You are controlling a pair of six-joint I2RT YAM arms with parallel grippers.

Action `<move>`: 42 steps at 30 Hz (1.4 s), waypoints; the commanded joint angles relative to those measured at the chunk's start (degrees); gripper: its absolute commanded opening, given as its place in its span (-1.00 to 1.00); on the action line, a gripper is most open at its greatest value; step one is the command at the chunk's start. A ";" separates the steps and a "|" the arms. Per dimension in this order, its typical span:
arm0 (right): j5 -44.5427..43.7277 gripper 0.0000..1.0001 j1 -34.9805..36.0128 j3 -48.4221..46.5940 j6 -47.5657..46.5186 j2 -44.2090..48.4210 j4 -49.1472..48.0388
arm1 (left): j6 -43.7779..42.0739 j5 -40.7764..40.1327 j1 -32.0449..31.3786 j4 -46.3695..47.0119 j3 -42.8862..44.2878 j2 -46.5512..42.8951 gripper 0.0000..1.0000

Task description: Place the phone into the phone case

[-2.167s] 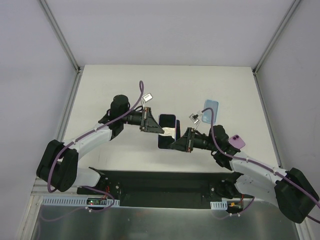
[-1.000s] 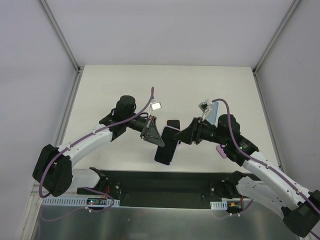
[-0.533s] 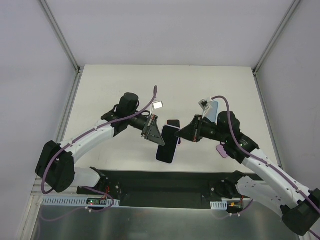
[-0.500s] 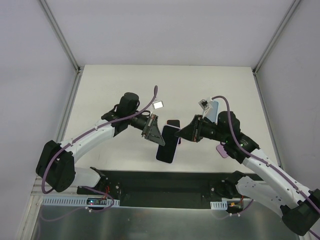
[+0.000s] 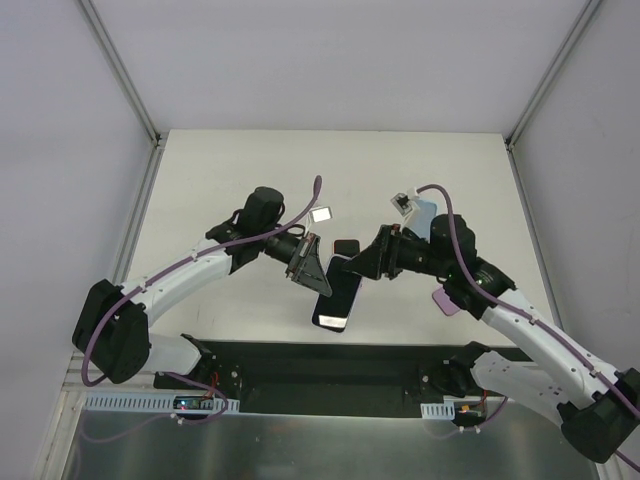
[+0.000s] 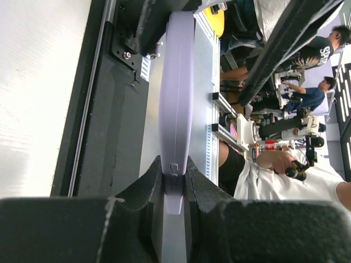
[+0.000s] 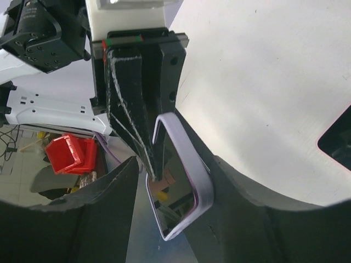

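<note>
A dark-screened phone (image 5: 334, 297) sits inside a lilac phone case (image 5: 343, 262), held tilted above the table's near middle. My left gripper (image 5: 313, 268) is shut on the case's long edge. In the left wrist view the lilac case (image 6: 176, 98) stands edge-on between the left gripper (image 6: 175, 167) fingers. My right gripper (image 5: 362, 264) reaches in from the right. In the right wrist view the right gripper (image 7: 173, 164) stands open around the case's rim (image 7: 185, 154). One finger (image 7: 230, 181) touches it and the other stands apart. The glossy screen (image 7: 173, 198) shows inside the rim.
A small black rectangle (image 5: 347, 247) lies on the white table (image 5: 220, 180) just behind the grippers. A light blue case (image 5: 427, 209) and a pink case (image 5: 445, 302) lie partly under the right arm. The black base rail (image 5: 330, 365) runs along the near edge.
The right gripper has risen a little, closer onto the case's upper end. The left gripper has kept its hold, and the cased phone has tipped slightly lower.
</note>
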State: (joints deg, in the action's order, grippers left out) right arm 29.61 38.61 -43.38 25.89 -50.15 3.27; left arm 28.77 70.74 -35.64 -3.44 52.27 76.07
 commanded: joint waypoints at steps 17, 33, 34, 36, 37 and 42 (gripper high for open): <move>0.63 0.21 0.06 -1.64 0.90 -0.66 -1.16 | 0.32 0.28 -1.10 0.45 2.22 -0.13 -1.00; 1.86 0.49 0.15 10.06 5.31 3.66 -10.45 | 4.70 -6.32 -1.10 2.12 3.19 -3.30 -1.00; 1.86 0.43 0.06 11.11 5.92 3.83 -11.52 | 5.23 -6.40 -1.19 2.39 3.19 -3.04 -1.00; 1.51 0.16 0.15 11.65 6.10 3.92 -12.23 | 5.85 -6.93 -1.01 2.65 2.93 -2.69 -1.00; 1.42 0.04 0.15 11.65 6.10 3.92 -12.23 | 5.85 -7.63 -1.10 2.65 2.75 -2.68 -1.00; -0.07 -0.93 0.24 12.35 7.51 4.45 -13.37 | 7.70 -8.51 -1.10 2.74 2.13 -0.67 -1.00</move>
State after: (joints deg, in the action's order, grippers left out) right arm 30.20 38.54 -31.29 32.05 -46.59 -4.97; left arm 33.45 61.49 -36.34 -4.64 52.49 75.29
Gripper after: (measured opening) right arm 0.170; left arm 0.125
